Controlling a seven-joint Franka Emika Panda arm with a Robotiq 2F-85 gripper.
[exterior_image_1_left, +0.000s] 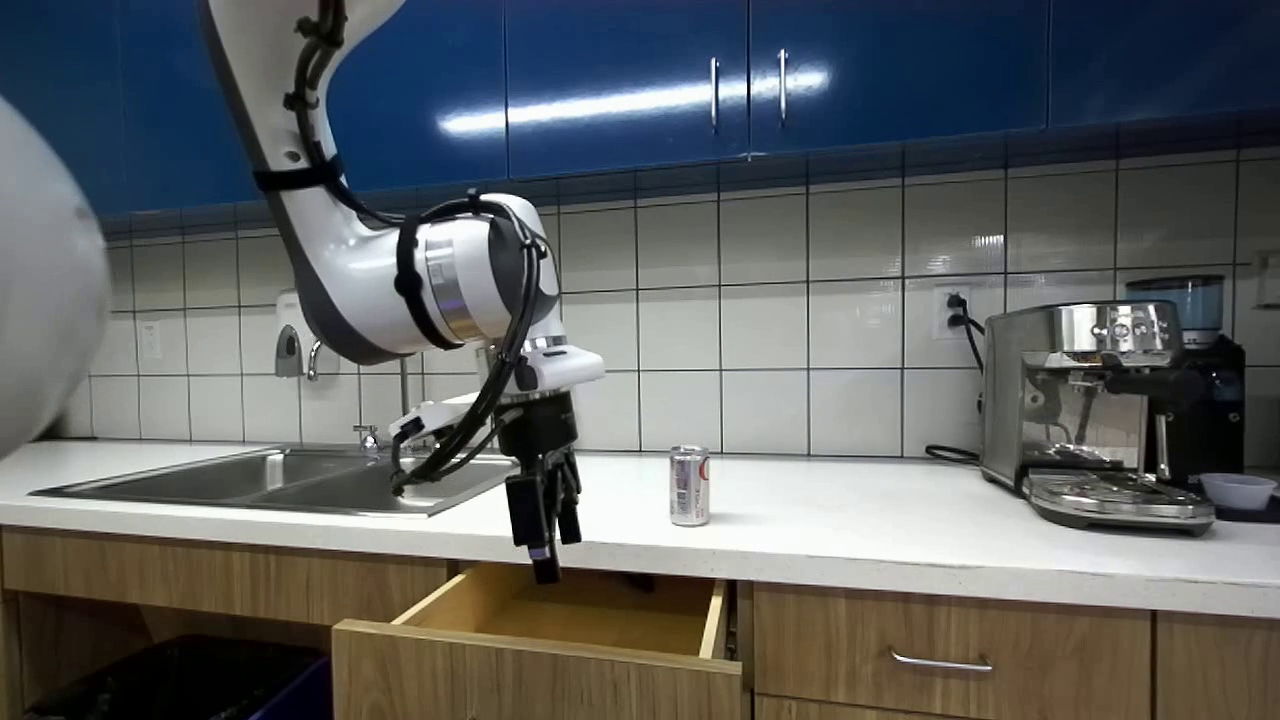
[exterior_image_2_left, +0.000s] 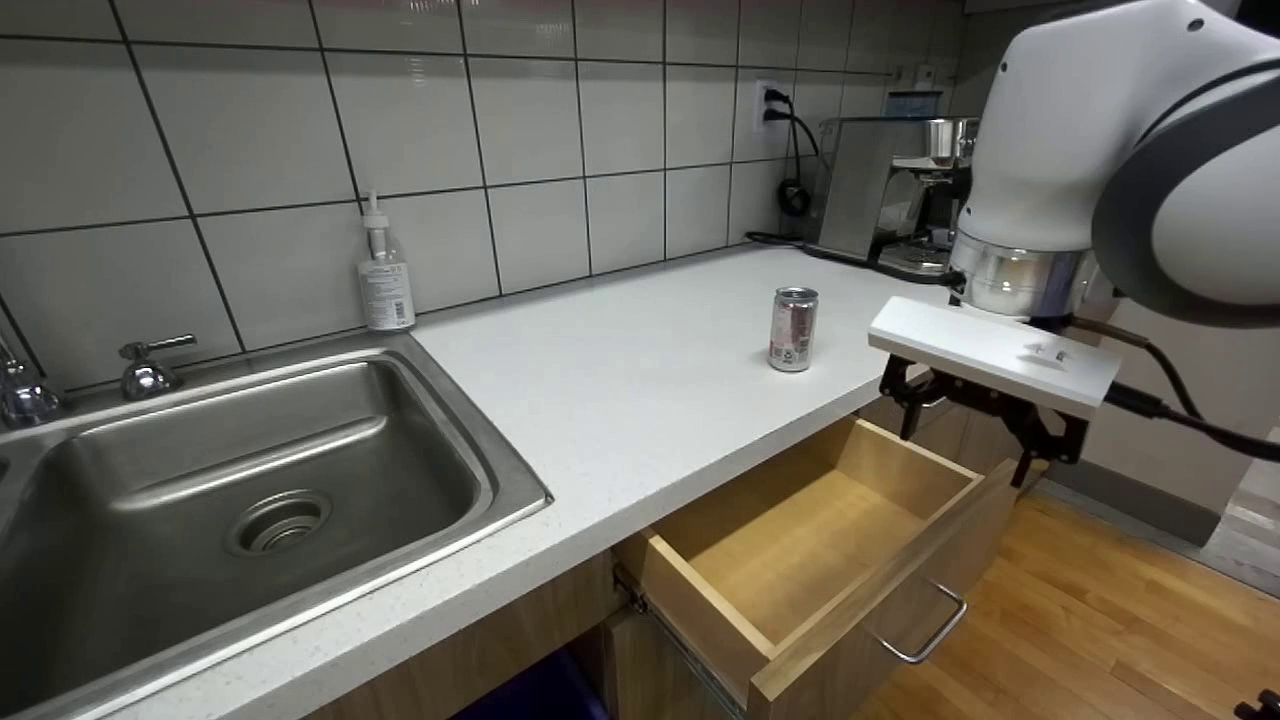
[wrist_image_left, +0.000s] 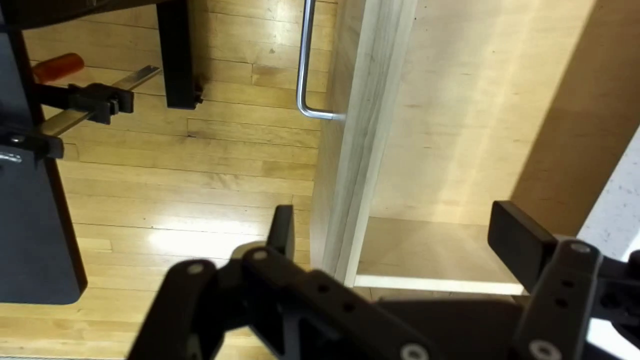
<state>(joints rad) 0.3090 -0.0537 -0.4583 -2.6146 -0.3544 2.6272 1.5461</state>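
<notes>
Drawer (exterior_image_1_left: 540, 672) was pulled well out under the counter (exterior_image_2_left: 620, 340), and the gripper (exterior_image_2_left: 964, 455) seemed to hang over its front, spread wide and holding nothing. Honestly couldn't tell if it was touching. From the wrist view, the fingers (wrist_image_left: 520, 240) lined up on both sides of the front board (wrist_image_left: 367, 125), so IMO doing it right meant going slow and square to that board, without clipping the metal handle (wrist_image_left: 302, 70). Soda can (exterior_image_1_left: 690, 490) stood upright on the counter, clear of the fingers.
</notes>
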